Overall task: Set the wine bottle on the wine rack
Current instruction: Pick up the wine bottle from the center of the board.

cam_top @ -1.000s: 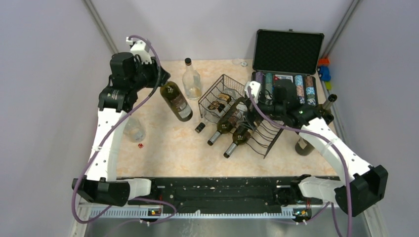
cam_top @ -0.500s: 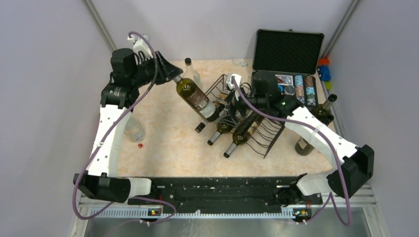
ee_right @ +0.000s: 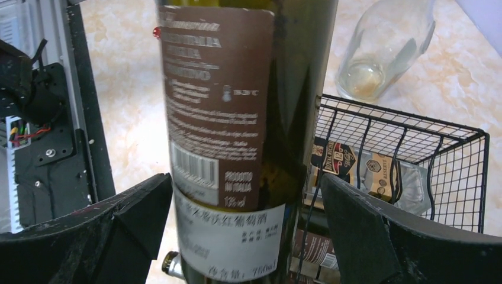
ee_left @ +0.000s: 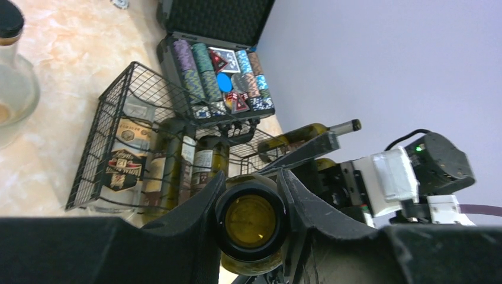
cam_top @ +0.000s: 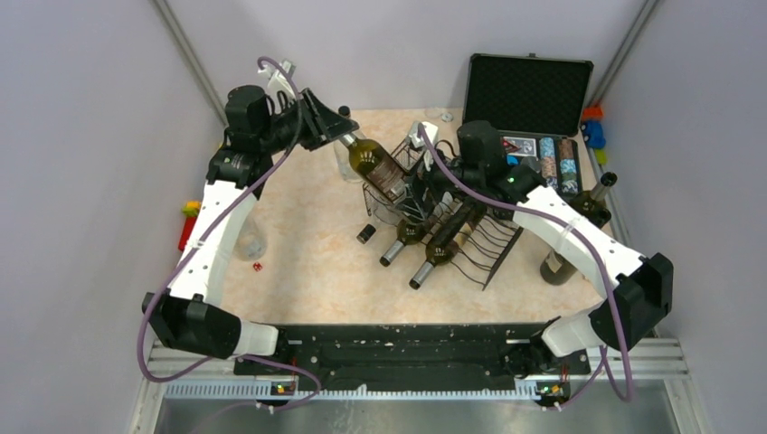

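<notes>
The wine bottle (cam_top: 375, 167) is dark green with a brown label. It hangs slanted over the raised grid end of the black wire wine rack (cam_top: 484, 244). My left gripper (cam_top: 333, 136) is shut on its neck; in the left wrist view the fingers (ee_left: 195, 213) clamp the bottle's mouth (ee_left: 251, 222). My right gripper (cam_top: 411, 185) is open, with a finger on each side of the bottle's lower body (ee_right: 237, 136), and gaps show on both sides. The rack (ee_right: 414, 148) holds several bottles lying in its cradles.
A black foam-lined case (cam_top: 529, 95) with poker chips stands open behind the rack. A clear glass bottle (ee_right: 385, 53) stands behind the held bottle. A dark bottle (cam_top: 588, 203) stands at the right edge. A small black cap (cam_top: 365, 233), a glass (cam_top: 249, 244) and a red die (cam_top: 257, 266) are on the table.
My left arm has carried the bottle to the right, up over the rack's grid end. My right gripper has moved left until its open fingers flank the bottle's lower body.
</notes>
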You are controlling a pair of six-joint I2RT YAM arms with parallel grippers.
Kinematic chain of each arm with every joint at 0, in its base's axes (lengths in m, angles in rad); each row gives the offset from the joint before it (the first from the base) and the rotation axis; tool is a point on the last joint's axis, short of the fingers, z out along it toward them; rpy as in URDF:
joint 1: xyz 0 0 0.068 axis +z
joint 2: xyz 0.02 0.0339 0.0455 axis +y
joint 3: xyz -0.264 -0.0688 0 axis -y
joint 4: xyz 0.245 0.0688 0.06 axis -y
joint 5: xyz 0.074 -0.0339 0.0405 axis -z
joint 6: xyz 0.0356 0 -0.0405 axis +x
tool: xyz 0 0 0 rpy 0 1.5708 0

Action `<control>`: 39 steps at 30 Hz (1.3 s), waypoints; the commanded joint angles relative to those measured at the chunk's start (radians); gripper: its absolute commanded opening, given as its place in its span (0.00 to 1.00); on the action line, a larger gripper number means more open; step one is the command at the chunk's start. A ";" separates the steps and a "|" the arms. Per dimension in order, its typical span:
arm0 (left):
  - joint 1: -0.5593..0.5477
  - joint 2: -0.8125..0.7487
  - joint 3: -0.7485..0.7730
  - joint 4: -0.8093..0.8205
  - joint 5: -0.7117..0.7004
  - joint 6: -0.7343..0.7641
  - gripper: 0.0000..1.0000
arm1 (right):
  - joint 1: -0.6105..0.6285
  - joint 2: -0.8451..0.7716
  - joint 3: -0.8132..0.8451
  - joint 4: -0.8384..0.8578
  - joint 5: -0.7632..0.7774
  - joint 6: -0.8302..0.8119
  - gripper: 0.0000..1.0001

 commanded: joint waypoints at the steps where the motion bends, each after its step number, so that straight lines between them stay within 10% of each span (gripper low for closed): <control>1: -0.017 -0.023 0.011 0.184 0.047 -0.099 0.00 | 0.005 0.016 0.018 0.040 0.060 0.022 0.99; 29: -0.028 -0.056 -0.102 0.367 0.100 -0.211 0.00 | 0.005 0.020 -0.045 0.019 0.086 0.001 0.97; 39: -0.027 -0.077 -0.151 0.395 0.098 -0.176 0.00 | 0.005 -0.022 -0.041 -0.020 0.080 -0.050 0.45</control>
